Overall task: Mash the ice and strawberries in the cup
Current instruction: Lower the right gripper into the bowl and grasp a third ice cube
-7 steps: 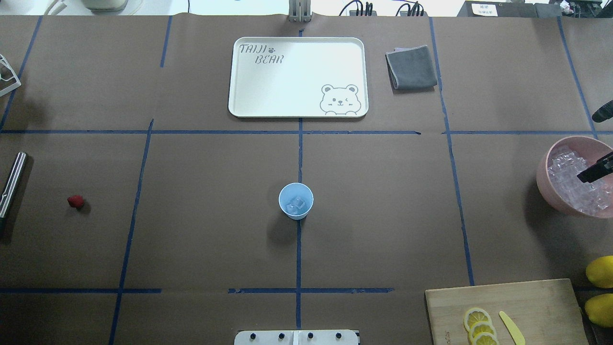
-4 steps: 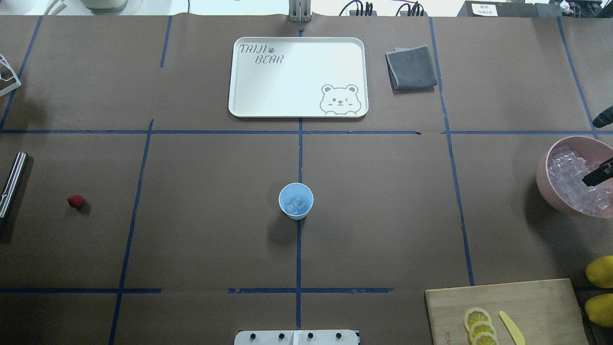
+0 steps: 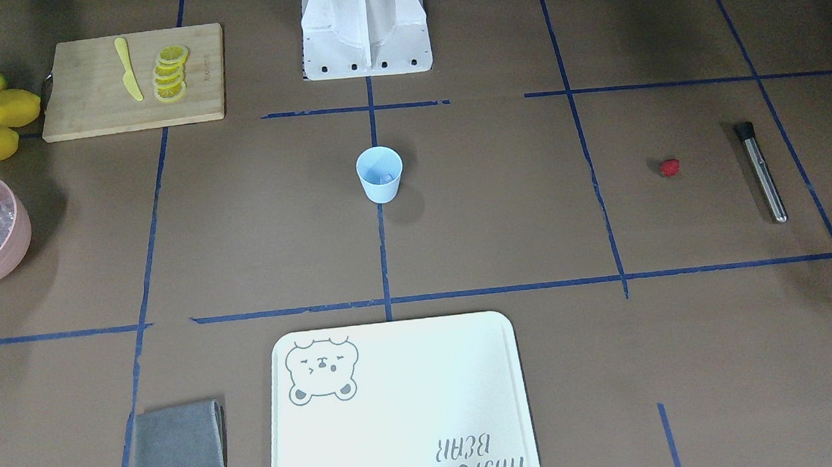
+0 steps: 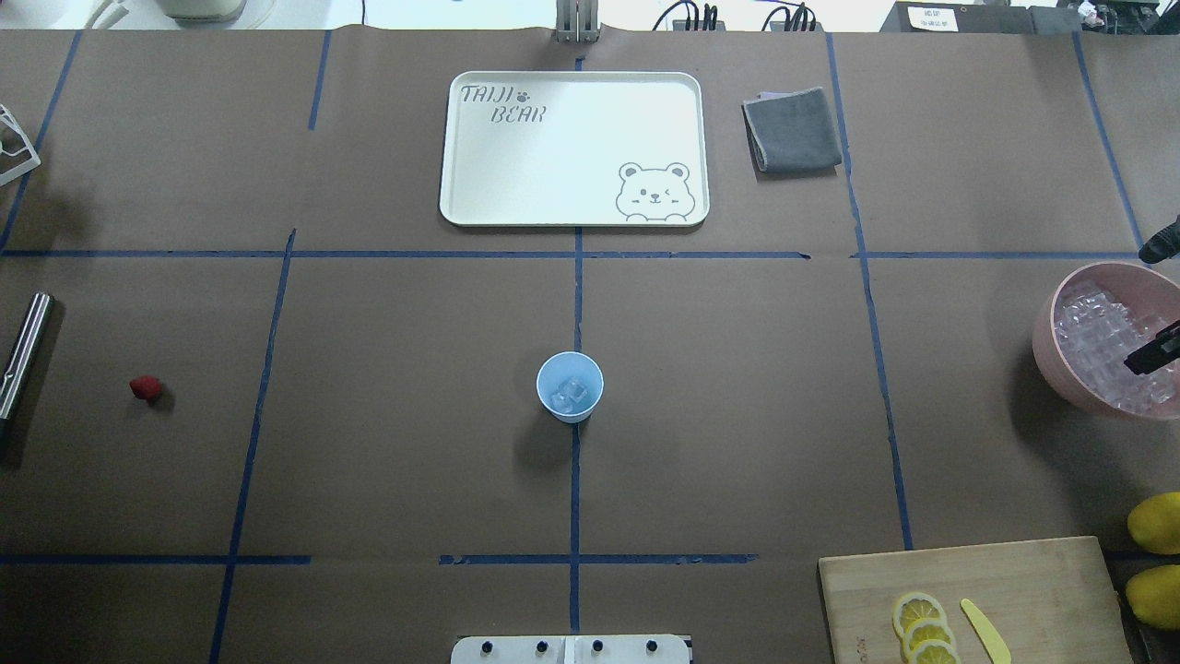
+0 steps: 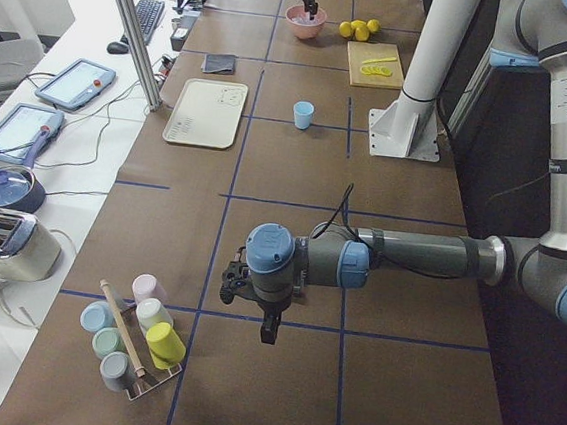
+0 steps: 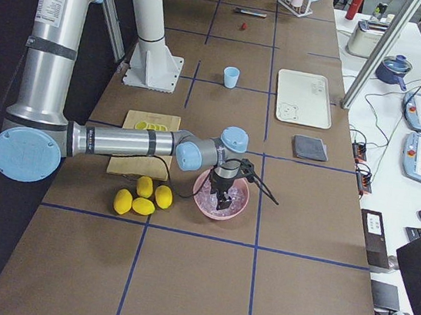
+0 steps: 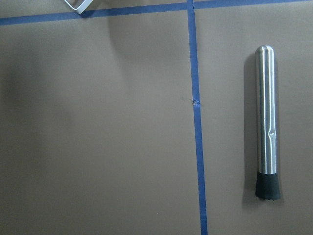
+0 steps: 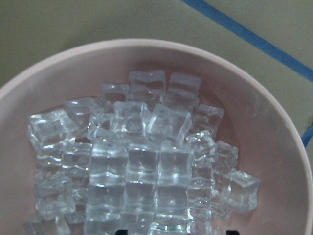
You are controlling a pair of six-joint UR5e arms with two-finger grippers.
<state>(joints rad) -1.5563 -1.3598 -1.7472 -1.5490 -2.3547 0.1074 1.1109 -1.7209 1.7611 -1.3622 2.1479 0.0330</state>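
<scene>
1. Overhead exterior shot, far left edge: a steel muddler point(image 4: 23, 355) with a black tip lies flat on the brown table paper. The left gripper point(image 5: 269, 324) only turns up in the exterior left view, hanging fingers-down over the table not far from a rack of pastel cups point(image 5: 135, 344), and it's spread wide open. Its wrist camera looks straight down on the muddler.
2. Just right of the muddler, the strawberry point(image 4: 145, 388) sits alone on the paper, well apart from the cup.
3. Dead centre on the blue tape line is the light blue cup point(image 4: 546, 376), upright, with a few bits of ice point(image 4: 570, 395) in the bottom.
4. Toward the far edge there's a cream bear tray point(image 4: 572, 148), and to its right a folded grey cloth point(image 4: 793, 129).
5. Right edge: a pink bowl point(image 4: 1046, 341) holding a pile of ice cubes point(image 4: 1097, 337). The right gripper point(image 4: 1141, 309) hangs over it, fingers partly open and closing. Whether the tips touch the cubes, can't say.
6. Near right corner: a cutting board point(image 4: 1014, 581) with lemon slices point(image 4: 922, 627) and a yellow knife point(image 4: 985, 629), with whole lemons point(image 4: 1157, 523) just beside it.
</scene>
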